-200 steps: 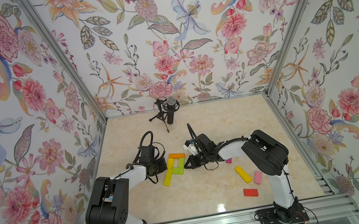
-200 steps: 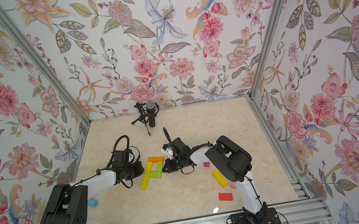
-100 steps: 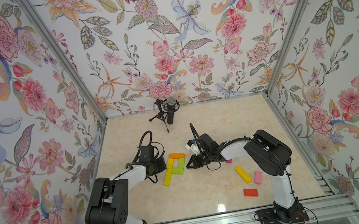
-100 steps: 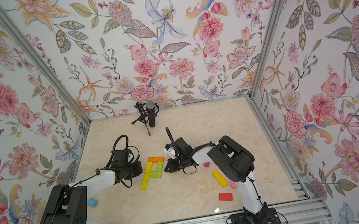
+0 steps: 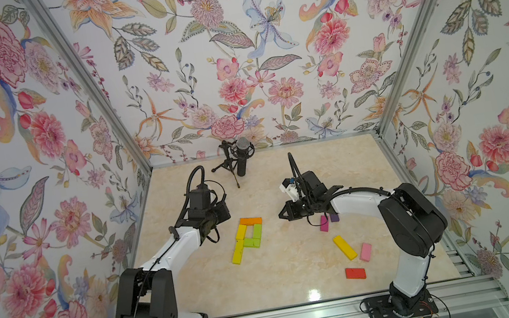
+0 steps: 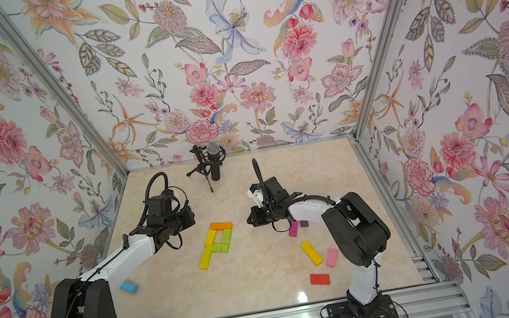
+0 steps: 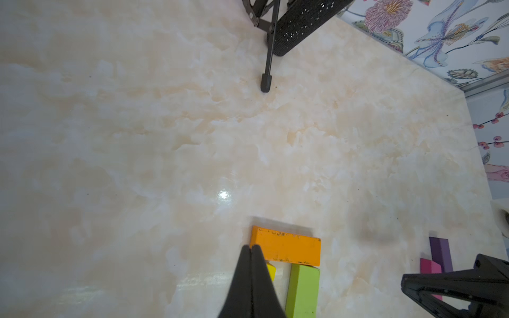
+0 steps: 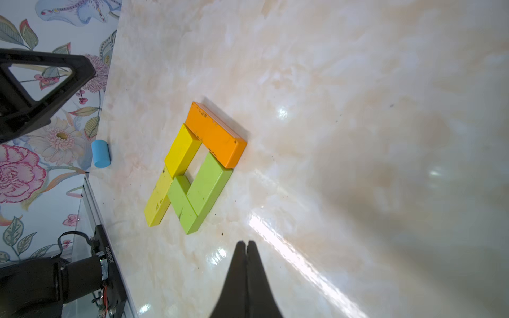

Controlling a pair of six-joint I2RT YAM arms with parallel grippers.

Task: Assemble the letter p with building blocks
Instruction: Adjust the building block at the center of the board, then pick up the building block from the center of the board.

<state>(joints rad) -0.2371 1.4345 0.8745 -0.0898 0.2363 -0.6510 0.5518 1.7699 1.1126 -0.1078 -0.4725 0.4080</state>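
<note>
The left gripper [image 7: 251, 247] has its fingers pressed together on nothing. Its tips sit over a corner of the orange bar [image 7: 289, 247], but do not touch it. The right gripper [image 8: 246, 243] is likewise pinched tight and empty, low over the bare table [image 8: 358, 124], near the end of a lime bar [image 8: 183, 205].

Both wrists ride low. The left arm [image 5: 173, 247] and right arm [image 5: 358, 200] reach inward from folded elbows above the front rail.

The P [image 5: 248, 238] lies flat between the grippers. Spare magenta [image 5: 323, 223], purple [image 5: 334, 217], yellow [image 5: 345, 247], pink [image 5: 365, 252] and red [image 5: 355, 272] blocks lie on the right.
</note>
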